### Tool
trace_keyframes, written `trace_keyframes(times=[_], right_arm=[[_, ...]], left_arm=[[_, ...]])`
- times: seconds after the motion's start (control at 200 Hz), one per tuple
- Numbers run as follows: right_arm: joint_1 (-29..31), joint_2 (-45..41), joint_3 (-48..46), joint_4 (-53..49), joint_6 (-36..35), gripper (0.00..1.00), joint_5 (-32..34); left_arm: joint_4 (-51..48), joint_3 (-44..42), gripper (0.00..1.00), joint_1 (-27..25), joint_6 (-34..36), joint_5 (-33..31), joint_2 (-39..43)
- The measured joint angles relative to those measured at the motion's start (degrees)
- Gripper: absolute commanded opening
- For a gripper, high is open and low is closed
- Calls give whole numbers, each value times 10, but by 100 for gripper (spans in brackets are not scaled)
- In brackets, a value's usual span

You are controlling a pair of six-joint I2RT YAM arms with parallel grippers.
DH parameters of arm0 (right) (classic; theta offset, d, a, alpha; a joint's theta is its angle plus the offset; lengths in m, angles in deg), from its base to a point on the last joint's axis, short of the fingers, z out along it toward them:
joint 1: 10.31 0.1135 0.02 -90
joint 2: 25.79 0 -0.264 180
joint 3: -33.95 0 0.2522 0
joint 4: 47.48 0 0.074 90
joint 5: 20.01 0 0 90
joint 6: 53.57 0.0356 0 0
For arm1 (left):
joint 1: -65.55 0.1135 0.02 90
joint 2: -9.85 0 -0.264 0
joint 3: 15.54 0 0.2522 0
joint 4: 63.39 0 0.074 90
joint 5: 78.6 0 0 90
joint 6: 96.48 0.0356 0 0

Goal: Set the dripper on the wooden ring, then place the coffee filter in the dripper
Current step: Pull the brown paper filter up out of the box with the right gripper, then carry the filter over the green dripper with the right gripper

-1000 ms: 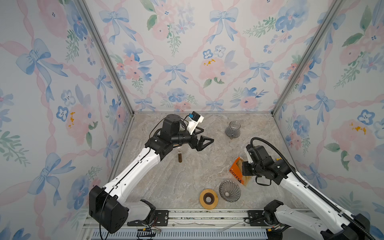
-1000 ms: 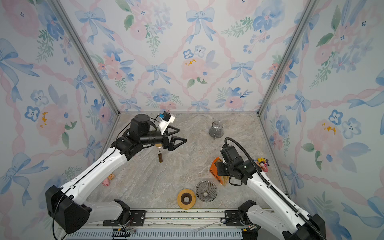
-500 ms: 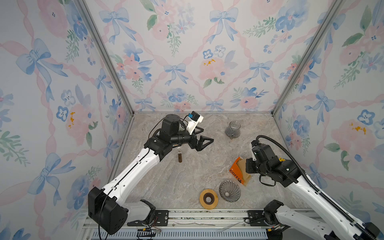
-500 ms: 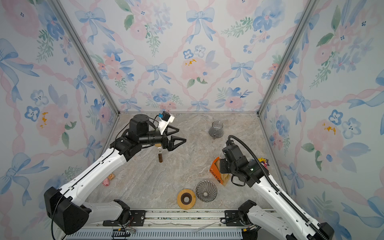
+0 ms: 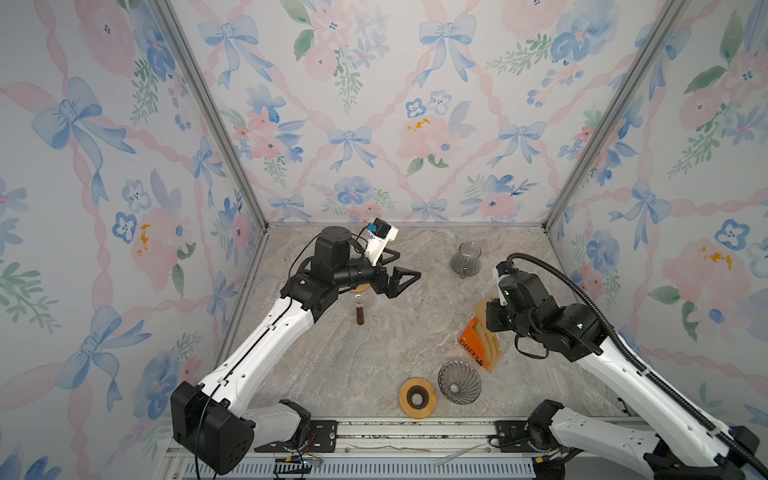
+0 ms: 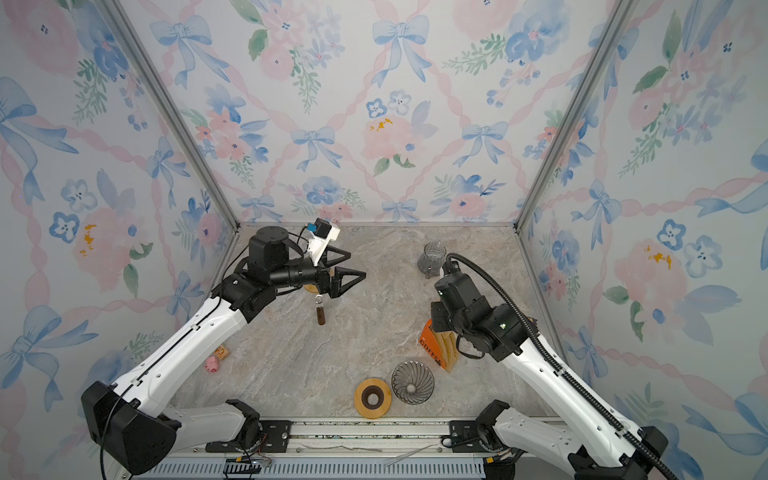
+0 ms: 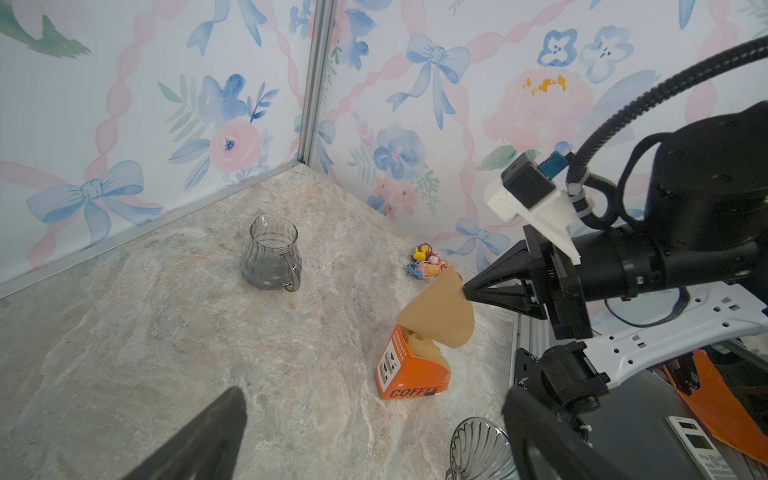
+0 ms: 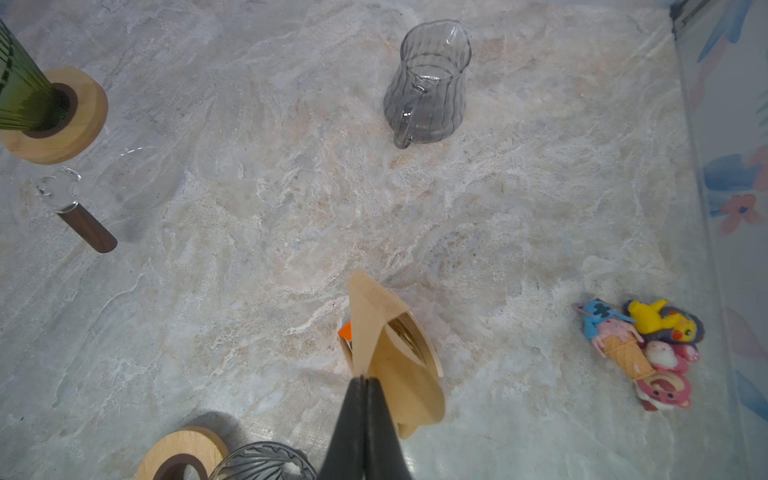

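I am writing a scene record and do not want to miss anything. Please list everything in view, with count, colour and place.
coffee filter: one, brown, over the filter box
filter box: one, orange, right side, more filters inside
dripper: one, grey glass, front
wooden rings: two, light wood, one beside the dripper, one near the scoop, holding green glass
carafe: one, grey glass, back right
scoop: one, clear bowl, dark handle, back left
toy figures: several, mixed colours, right wall
pink toy: one, left wall
table: one, marbled beige
left gripper: black, open
right gripper: black, shut on the coffee filter
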Motion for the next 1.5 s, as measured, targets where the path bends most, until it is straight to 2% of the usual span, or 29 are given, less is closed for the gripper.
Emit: trace_keyframes(times=[0.28,0.54,0.87,1.22,1.5], right_arm=[[50,113,126,5,-23,4,22],[82,231,256,18,-50,4,21],[100,345,378,38,-74,3,-11],[117,451,503,53,-80,4,-52],[120,522,581,60,-78,4,-88]], left_arm=[[0,-5,98,50,-1,-33,38],[-33,-70,98,103,-13,-91,105],[-89,-192,98,115,-18,-179,261],[-139,-230,98,155,-62,-209,282],[-158,-244,98,159,-81,-224,318]])
